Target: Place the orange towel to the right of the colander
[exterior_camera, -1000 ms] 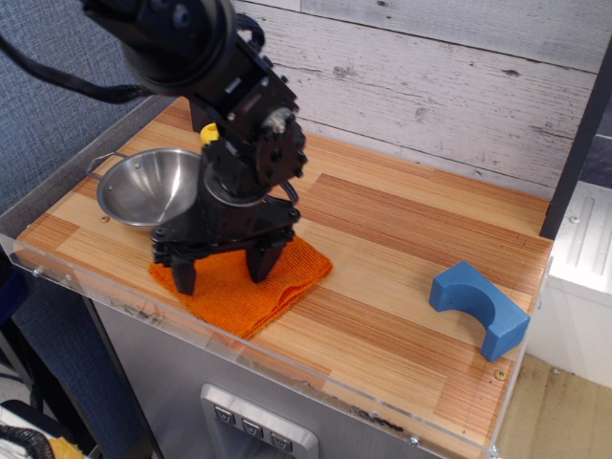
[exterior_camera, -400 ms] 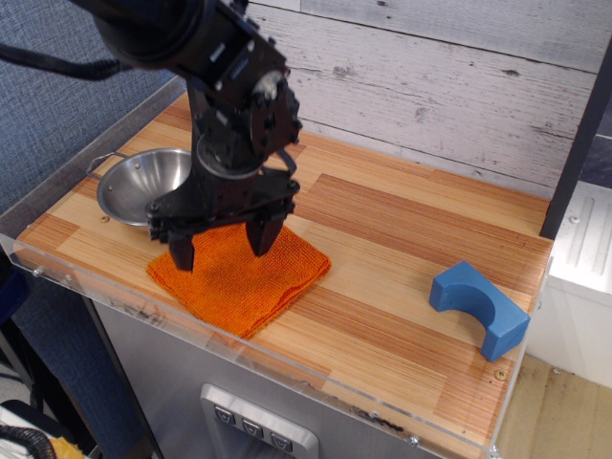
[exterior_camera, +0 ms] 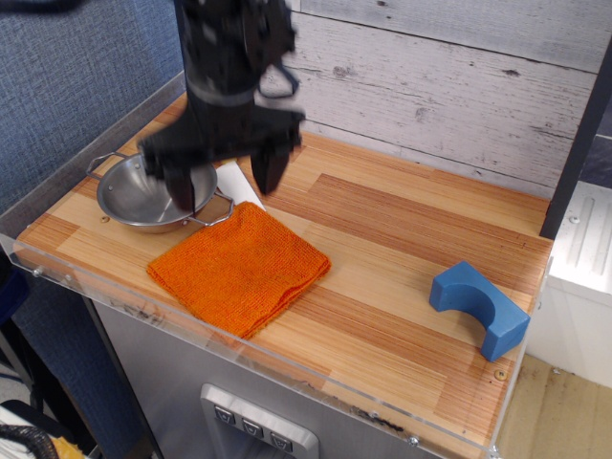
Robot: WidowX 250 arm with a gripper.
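Risen since the earlier frames, tool [exterior_camera: 226, 182] now hangs clear above the towel [exterior_camera: 240, 270], fingers spread wide, holding nothing. Towel lies flat on the tabletop [exterior_camera: 402, 249], same spot as before, now fully uncovered. Colander [exterior_camera: 145, 193] sits at about 10 o'clock from the towel, its near wire handle just touching or just beside the towel's top corner, cannot tell which. Blue block [exterior_camera: 479, 307] rests well apart at 3 o'clock.
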